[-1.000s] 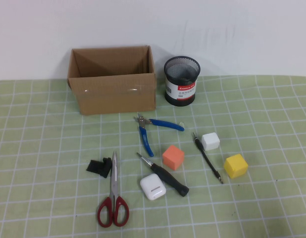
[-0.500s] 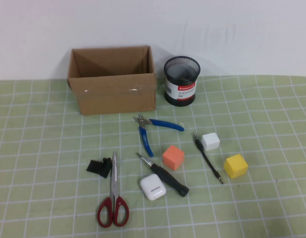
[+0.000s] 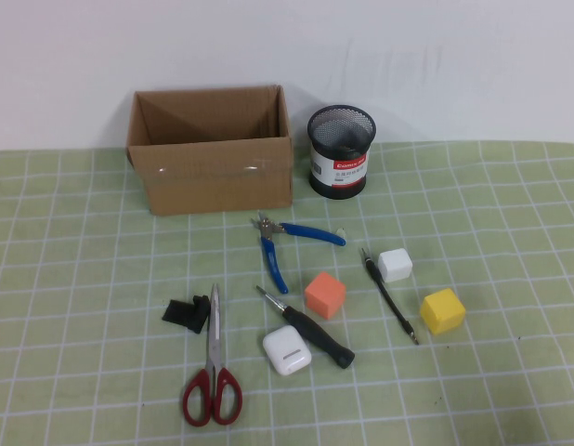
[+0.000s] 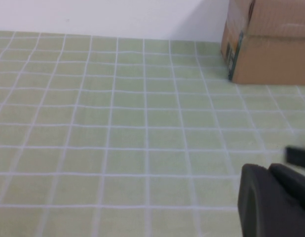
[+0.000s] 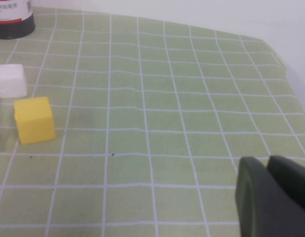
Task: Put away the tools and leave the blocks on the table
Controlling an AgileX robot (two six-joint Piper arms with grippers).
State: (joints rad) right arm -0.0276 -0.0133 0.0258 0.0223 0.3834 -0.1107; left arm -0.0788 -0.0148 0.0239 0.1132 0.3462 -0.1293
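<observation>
Around the matte orange cube (image 3: 325, 295): blue-handled pliers (image 3: 280, 243) behind, thick black-handled screwdriver (image 3: 307, 328) close in front, thin precision screwdriver (image 3: 390, 296), white cube (image 3: 395, 265) and yellow cube (image 3: 442, 310) rightward, red-handled scissors (image 3: 213, 373) leftward. Left gripper (image 4: 276, 202) and right gripper (image 5: 273, 197) hover over bare grid mat (image 3: 73, 279), well away from the cube.

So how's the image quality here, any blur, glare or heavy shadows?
High view: even, soft light, faint shadows, the scissors and pliers sharp. Left wrist view: the left end effector is a dark blurred shape low in the corner; the box is soft. Right wrist view: the right end effector is equally blurred; the yellow block is clear. No glare.
</observation>
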